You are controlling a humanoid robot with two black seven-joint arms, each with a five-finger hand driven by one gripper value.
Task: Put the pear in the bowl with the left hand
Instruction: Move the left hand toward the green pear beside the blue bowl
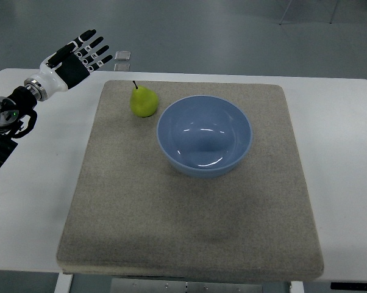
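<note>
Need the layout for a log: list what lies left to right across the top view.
left hand → small box → pear → bowl. All but the hand and box sit on the mat.

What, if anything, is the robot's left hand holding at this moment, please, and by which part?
Nothing is held. The left hand is open above the table's far left corner, apart from the pear, which stands on the mat beside the bowl.

One steep overhead view above the table (348,122)
</note>
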